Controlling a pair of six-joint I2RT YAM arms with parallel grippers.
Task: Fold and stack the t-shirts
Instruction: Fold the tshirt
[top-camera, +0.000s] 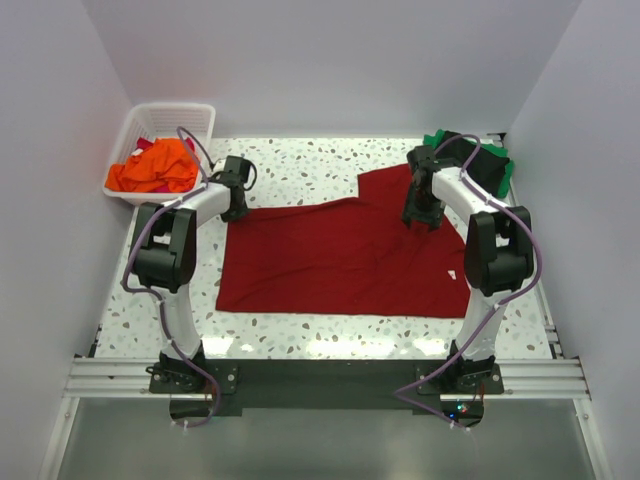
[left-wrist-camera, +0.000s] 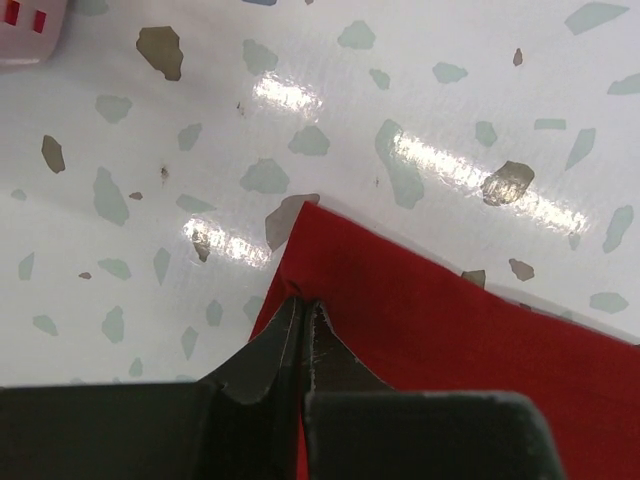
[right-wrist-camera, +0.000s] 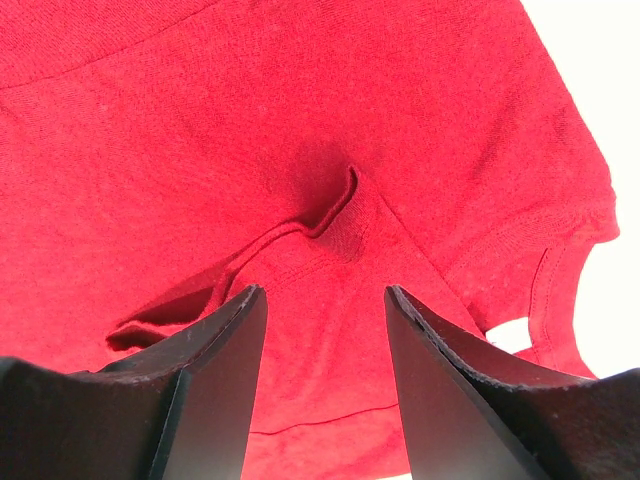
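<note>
Walls: you have plain white walls at the back (top-camera: 330, 60), left (top-camera: 50, 150) and right (top-camera: 590, 150) | Desk: your desk (top-camera: 300, 165) is glossy white with grey-green and brown flecks | Light: bright glare streaks (left-wrist-camera: 290, 95) lie on it | Near edge: aluminium rails (top-camera: 100, 375) carry a dark plate (top-camera: 320, 375)

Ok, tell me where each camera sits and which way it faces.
Top: fixed above and behind the arms, looking down on the table, red shirt and basket; both arms and bases show.
Left wrist: on the left arm, looking down at the shirt's corner; the left gripper shows, shut on its edge.
Right wrist: on the right arm, looking down at a wrinkle in the shirt; the right gripper shows, open.
Shared: all three see the red shirt.
</note>
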